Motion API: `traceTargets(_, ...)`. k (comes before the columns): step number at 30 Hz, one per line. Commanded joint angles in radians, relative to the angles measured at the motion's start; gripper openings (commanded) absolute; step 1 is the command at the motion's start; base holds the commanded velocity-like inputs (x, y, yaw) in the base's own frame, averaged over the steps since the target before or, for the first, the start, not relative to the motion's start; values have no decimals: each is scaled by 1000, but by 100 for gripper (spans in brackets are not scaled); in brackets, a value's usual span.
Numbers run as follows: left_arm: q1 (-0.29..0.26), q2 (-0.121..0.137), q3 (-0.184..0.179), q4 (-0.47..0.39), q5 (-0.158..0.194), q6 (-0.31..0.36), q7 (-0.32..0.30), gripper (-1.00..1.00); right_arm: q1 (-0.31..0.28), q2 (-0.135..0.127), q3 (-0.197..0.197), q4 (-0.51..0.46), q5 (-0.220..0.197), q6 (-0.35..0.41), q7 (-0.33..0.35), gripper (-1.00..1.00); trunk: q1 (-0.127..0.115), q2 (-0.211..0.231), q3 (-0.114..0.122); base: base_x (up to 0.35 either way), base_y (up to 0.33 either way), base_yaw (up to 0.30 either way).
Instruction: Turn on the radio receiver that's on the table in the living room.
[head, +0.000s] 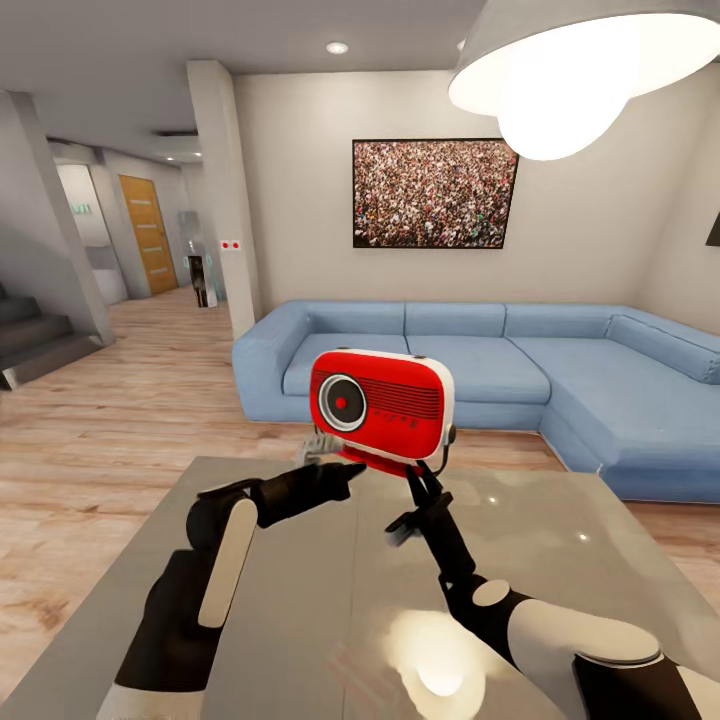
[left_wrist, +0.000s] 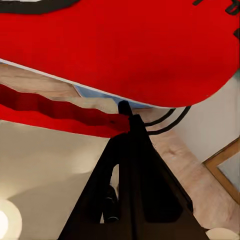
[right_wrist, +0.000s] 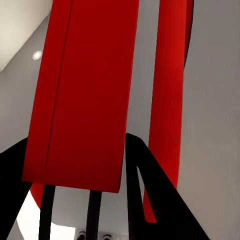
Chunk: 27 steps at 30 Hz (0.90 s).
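The right gripper's (head: 428, 478) jaws are closed around the lower right corner of the radio receiver (head: 382, 402), a dark finger on each side of the red body in the right wrist view, so this arm holds the radio upright at the centre of the head frame, lifted clear of the table (head: 300, 600) with its dial facing the camera. The left gripper (head: 322, 448) reaches in from the lower left and sits at the radio's bottom left edge, just below the dial; its fingers look drawn together, though whether they pinch the rim or merely touch it I cannot tell. The step in hand appears to be the switching-on itself: the radio is grasped and presented, not yet visibly activated. The next move likely calls for the left fingertip to press or turn the control on the face while the right arm holds steady, with the blue sofa (head: 560, 370) behind.
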<state>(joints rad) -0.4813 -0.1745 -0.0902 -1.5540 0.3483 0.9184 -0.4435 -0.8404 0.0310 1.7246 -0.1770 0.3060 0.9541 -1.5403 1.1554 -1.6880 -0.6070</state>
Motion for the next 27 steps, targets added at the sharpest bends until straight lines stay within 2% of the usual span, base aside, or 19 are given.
traceTargets(1,-2,0,1,0,0,0,-1,-100,0,0,-5,5,2,0,0,-100,0,0,0,0,0,0)
traceTargets(6,-9,0,3,0,0,-6,0,-100,0,1,-6,37,0,-1,0,-100,0,0,0,0,0,0)
traceTargets(11,-10,0,3,0,2,-7,-1,-100,0,1,-6,42,-27,-1,0,-100,0,0,0,0,0,0)
traceTargets(14,-11,0,8,0,31,-9,0,-100,0,1,-8,43,-33,-1,0,-100,0,0,0,0,0,0)
traceTargets(15,-11,0,23,0,42,-15,0,-100,0,1,-8,43,-33,-1,0,-100,0,0,0,0,0,0)
traceTargets(18,-11,0,105,0,58,-47,-3,-100,0,1,-8,47,-34,-1,0,-100,0,0,0,0,0,0)
traceTargets(20,-11,0,134,0,62,-59,-12,-100,0,1,-8,49,-34,-1,0,-100,0,0,0,0,0,0)
traceTargets(27,-26,0,155,0,65,-69,-110,-100,0,1,-8,50,-34,-1,0,-100,0,0,0,0,0,0)
